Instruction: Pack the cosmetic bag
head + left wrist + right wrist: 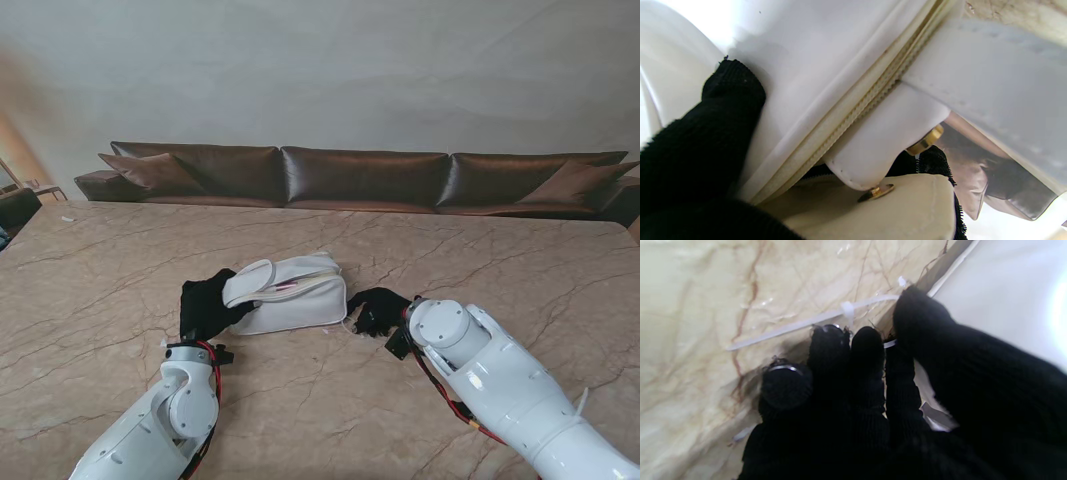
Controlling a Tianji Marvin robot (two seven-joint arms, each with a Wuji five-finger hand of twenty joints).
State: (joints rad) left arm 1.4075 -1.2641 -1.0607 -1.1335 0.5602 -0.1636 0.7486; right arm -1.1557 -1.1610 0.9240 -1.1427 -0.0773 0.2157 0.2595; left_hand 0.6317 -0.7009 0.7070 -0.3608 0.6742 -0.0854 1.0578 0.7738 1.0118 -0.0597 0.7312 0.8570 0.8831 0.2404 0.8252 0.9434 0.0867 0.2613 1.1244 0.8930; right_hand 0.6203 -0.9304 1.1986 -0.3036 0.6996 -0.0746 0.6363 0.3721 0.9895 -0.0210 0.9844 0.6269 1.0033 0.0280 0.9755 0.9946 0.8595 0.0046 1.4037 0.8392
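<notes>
Two black-gloved hands flank one white cosmetics bag lying near the middle of the marble table. Left hand is at the bag's left end, fingers closed on the handle strap; the left wrist view shows a gloved finger pressed against the white wall beside the zipper, with gold studs on the strap tab. The bag's top is partly open, a pinkish item just visible inside. Right hand rests on the table at the bag's right end, fingers drawn close together, tips on a white cable tie; whether they pinch it cannot be told. A brown sofa stands beyond the table.
</notes>
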